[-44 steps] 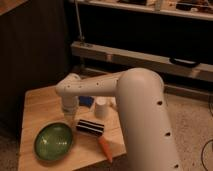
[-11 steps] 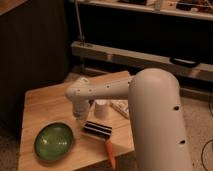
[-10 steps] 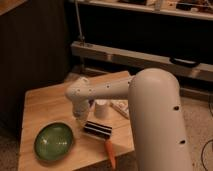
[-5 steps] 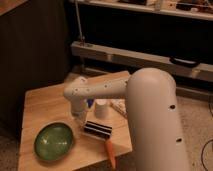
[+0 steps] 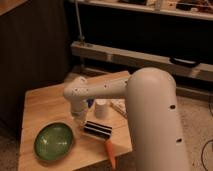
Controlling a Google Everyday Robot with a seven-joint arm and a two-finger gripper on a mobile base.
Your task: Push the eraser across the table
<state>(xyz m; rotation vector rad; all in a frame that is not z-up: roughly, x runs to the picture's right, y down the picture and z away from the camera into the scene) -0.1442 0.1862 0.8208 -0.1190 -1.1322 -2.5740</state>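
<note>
Hovering low over the table, the gripper hangs just beside the eraser, between it and the green bowl; its opening cannot be told.

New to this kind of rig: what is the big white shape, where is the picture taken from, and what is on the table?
The big white shape is a robot's single arm, stretched over a small wooden table. Its gripper hangs at the arm's end, pointing down, between the eraser, a black striped block, and a green bowl. I see nothing held in it. One camera looks down at the table past the arm; where it is mounted is unknown. Also on the table: an orange carrot-shaped object near the front edge and a white cup.
</note>
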